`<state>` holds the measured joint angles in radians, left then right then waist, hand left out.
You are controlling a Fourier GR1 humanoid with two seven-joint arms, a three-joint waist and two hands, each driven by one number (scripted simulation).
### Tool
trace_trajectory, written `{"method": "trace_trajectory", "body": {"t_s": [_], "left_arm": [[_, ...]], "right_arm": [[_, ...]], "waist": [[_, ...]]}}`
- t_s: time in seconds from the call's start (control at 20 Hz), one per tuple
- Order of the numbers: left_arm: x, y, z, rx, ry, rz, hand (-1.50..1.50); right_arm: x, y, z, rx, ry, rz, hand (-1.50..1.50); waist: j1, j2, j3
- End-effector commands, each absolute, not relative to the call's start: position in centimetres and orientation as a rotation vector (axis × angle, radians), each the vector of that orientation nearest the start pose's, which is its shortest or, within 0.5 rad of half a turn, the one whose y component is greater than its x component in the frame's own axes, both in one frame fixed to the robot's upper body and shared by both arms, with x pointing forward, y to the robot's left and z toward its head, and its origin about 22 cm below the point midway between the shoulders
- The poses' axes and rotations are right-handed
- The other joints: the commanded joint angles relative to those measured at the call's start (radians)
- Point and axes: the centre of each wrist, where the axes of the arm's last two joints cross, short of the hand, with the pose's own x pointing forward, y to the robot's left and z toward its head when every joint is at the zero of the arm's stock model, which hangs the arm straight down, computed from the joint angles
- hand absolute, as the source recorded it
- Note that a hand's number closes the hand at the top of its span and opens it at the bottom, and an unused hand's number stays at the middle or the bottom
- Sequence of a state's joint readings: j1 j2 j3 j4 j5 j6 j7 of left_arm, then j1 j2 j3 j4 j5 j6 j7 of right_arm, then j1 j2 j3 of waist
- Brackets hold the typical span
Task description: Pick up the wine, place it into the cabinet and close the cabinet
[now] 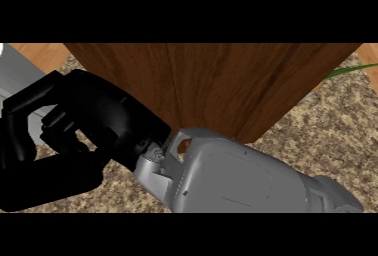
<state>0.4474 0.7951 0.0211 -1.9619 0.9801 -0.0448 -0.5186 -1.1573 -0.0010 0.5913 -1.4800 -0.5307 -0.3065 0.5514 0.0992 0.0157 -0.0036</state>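
Hidden and cut off: the wine bottle cannot be made out anywhere in the head view; whether it sits behind the wooden panel or outside the view cannot be told. The dark brown wood-grain cabinet panel (214,85) fills the upper middle; its top is cut by the view's upper edge, and it narrows to a corner just above the forearm. A thin green leaf tip (356,70) enters at the right edge, the rest cut off.

The right robot hand (74,135), matt black and bulky, lies at the left, partly cut off there; its fingers are clenched towards the thumb around a small gap; nothing shows inside the curl. Its smooth grey forearm (236,180) runs in from the lower right and covers much of the lower view.

Surfaces: the speckled beige-brown stone counter (325,135) shows to the right of the panel and below the hand; a flat grey surface (15,75) and a light orange wood strip (40,52) lie at the upper left.

Open room: bare counter lies right of the panel's slanted edge; the hand sits just beside the panel's left edge, contact uncertain.
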Motion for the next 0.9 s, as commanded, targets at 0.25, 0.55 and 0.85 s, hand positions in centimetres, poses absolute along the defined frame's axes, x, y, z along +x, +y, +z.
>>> {"method": "trace_trajectory", "body": {"t_s": [0.25,0.55,0.85], "left_arm": [[16.4,37.9,10.9,-0.204,-1.997,0.165,-1.5],[15.0,38.9,11.6,-0.206,-1.993,0.148,-1.5],[15.1,38.3,11.8,-0.189,-1.988,0.16,-1.5]], "right_arm": [[32.5,4.7,25.2,0.884,-1.189,0.894,1.5],[38.5,2.0,23.7,0.715,-1.419,0.729,1.5],[41.2,-0.9,21.9,0.623,-1.489,0.601,1.5]], "waist": [[-0.031,0.002,0.001],[-0.031,-0.001,0.002],[-0.051,-0.001,0.003]]}}
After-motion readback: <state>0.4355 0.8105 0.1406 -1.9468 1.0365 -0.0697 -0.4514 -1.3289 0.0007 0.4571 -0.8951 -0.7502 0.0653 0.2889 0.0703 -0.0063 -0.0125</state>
